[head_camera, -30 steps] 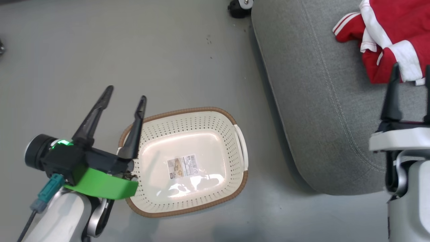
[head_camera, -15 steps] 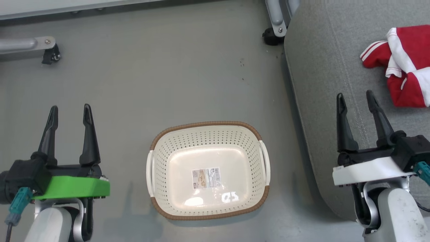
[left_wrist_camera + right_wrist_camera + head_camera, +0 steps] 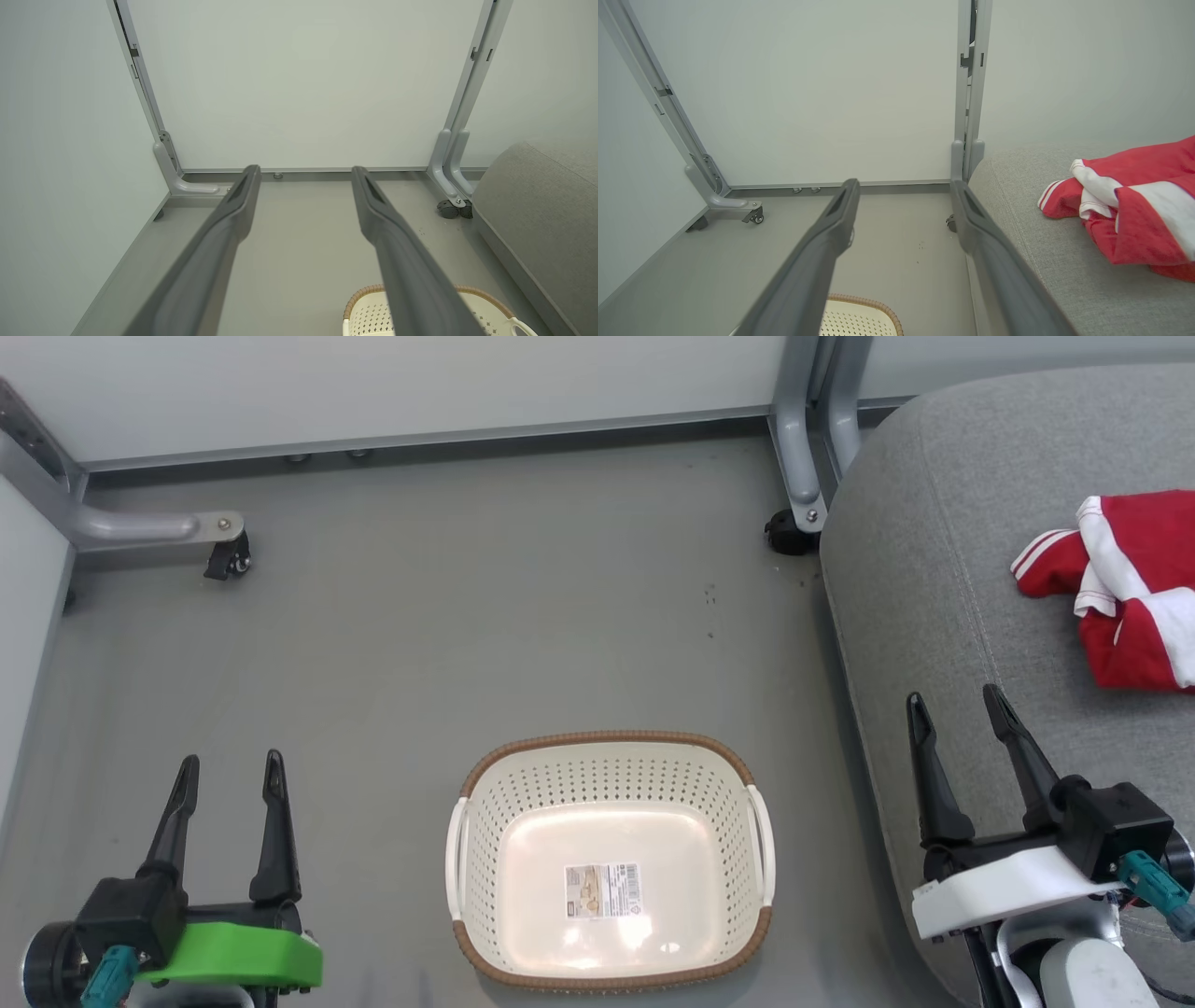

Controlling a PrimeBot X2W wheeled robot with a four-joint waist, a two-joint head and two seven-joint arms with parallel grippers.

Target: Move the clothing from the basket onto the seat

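**Q:** Basket?
**A:** The basket (image 3: 607,773) stands upright on the floor (image 3: 467,616). Its inner bottom shows, with a label (image 3: 602,890) near the middle.

**Q:** Clothing?
**A:** The clothing (image 3: 1134,607) lies well right of the basket and beyond it. It is bunched on the seat (image 3: 943,588), red with white panels and stripes. The seat's edge is near the basket's right side, but apart from it.

**Q:** Grippers?
**A:** The left gripper (image 3: 231,759) is left of the basket, over the floor. Its fingers are parted, with nothing between them. The right gripper (image 3: 953,694) is right of the basket, over the seat's edge. Its fingers are likewise parted and hold nothing. It is apart from the clothing.
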